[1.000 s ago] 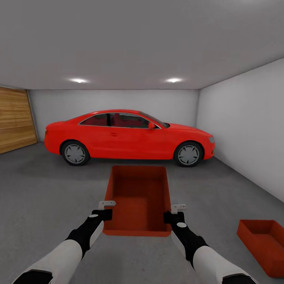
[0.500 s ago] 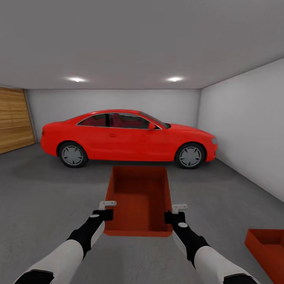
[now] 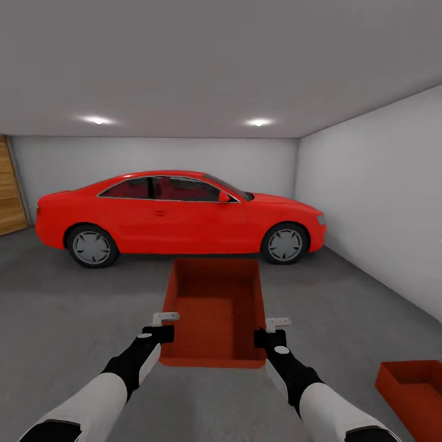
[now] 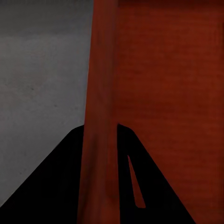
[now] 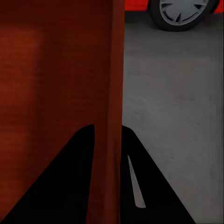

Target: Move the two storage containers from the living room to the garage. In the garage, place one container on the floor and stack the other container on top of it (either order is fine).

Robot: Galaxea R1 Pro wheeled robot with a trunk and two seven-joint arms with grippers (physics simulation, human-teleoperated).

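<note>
— What room are you standing in?

— You're in the garage point(image 3: 368, 184): pale grey walls, two ceiling lights point(image 3: 258, 122), and dark grey concrete floor point(image 3: 67, 307) under you. A red car point(image 3: 178, 215) is parked broadside ahead, beyond both your grippers, and a strip of wooden door point(image 3: 9, 190) shows far off on your left side.

— What do your grippers have?

— Your left gripper point(image 3: 164, 326) is clamped on the left wall of the carried storage container point(image 3: 215, 307), and your right gripper point(image 3: 272, 329) is clamped on its right wall. In the left wrist view the thin orange-red wall runs straight between the dark fingers point(image 4: 60, 186). In the right wrist view the other wall sits pinched between the fingers point(image 5: 70, 186) in the same way, with a car wheel point(image 5: 182, 11) beyond. The bin hangs level between your two grippers, open side up, off the floor.

— And the other bin?

— The second storage container point(image 3: 411, 393) rests on the concrete, outboard of your right gripper and nearer to you, well apart from the held one.
</note>
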